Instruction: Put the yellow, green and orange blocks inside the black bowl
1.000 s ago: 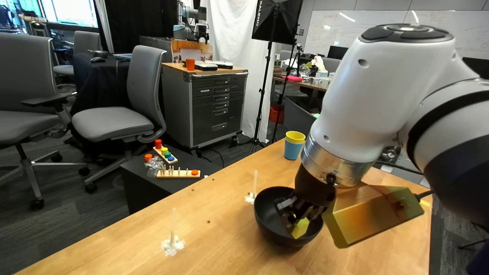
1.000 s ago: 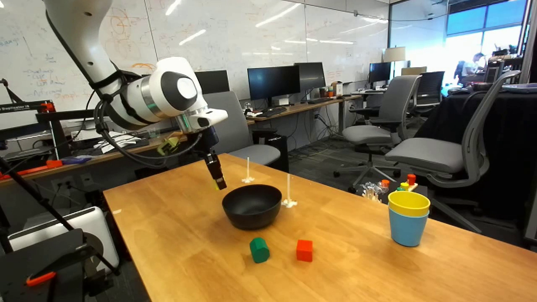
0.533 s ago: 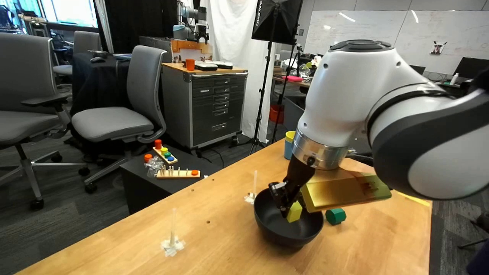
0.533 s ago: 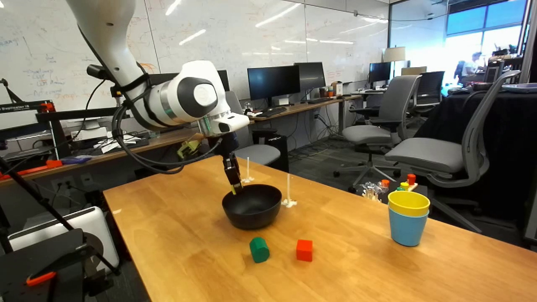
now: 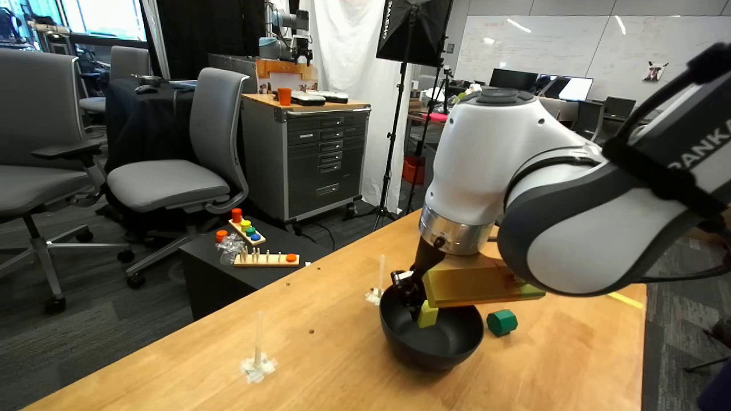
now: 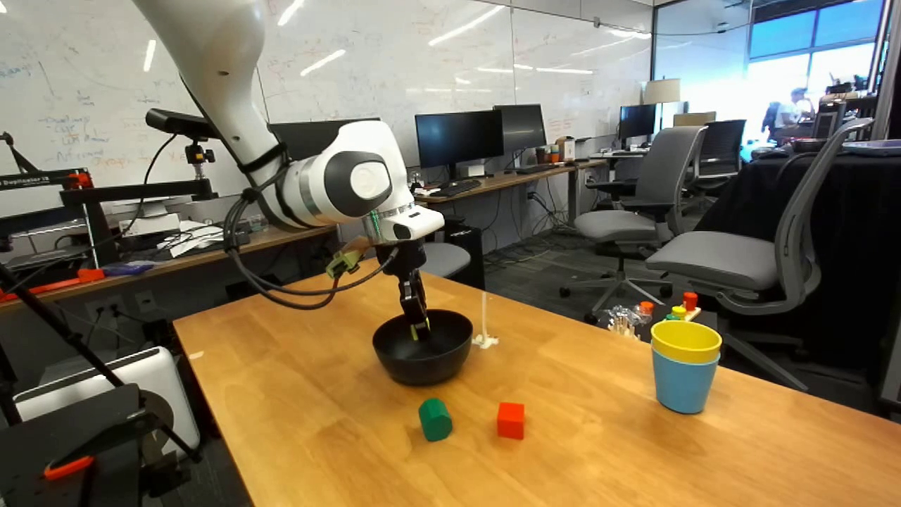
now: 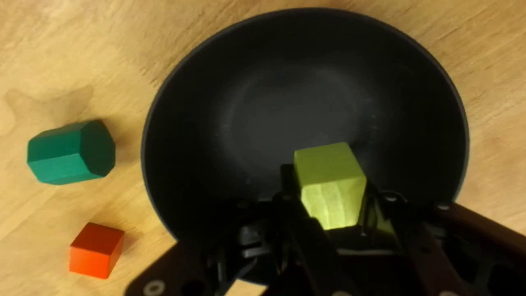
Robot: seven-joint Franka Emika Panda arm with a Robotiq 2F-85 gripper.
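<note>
Wooden table, arm lettered "ANKA", frame marked "Duplicator", gripper clamped on yellow block over black bowl

Yellow block, held over black bowl; green prism, orange block outside

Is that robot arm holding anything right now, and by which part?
Yes: the yellow block, pinched by two opposite sides in the end effector.

Bowl in every view (wrist overhead)
</note>
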